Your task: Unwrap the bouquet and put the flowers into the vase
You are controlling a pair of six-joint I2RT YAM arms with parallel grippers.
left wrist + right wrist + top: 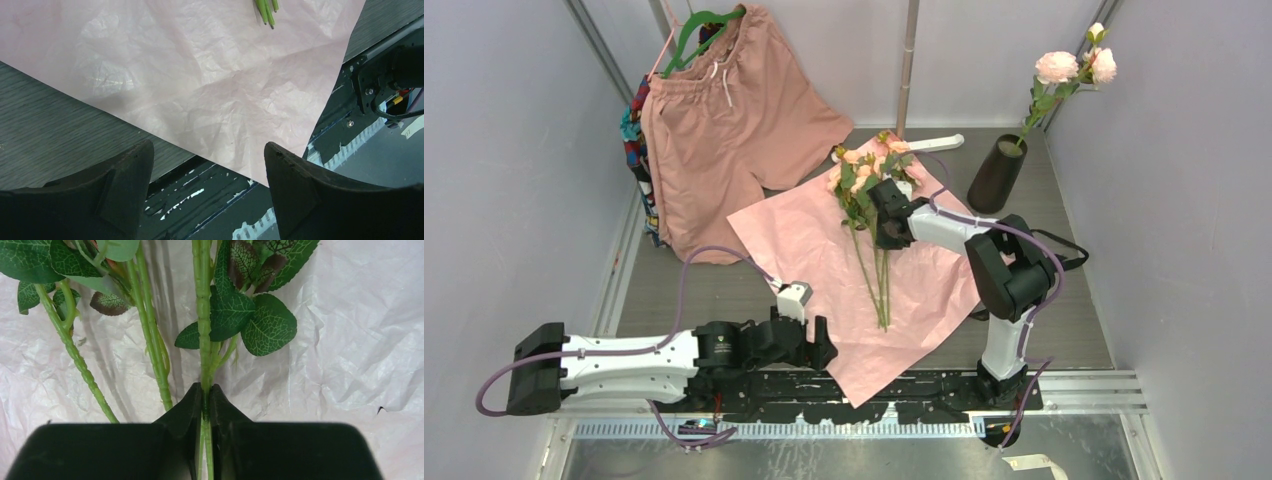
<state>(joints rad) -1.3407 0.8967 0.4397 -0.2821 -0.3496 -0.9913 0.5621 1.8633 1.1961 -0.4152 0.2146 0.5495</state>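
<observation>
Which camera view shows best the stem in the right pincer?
The right wrist view: the right pincer is shut on one stem. The top view hides the grip; the left wrist view shows only stem ends.

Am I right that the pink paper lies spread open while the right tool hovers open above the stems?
Not quite: the right tool is shut on one green stem, as the right wrist view shows. The pink paper does lie spread open.

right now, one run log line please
paper: spread flat | right gripper: shut on flower stem | left gripper: open, over paper edge | vase: holds pale blooms
</observation>
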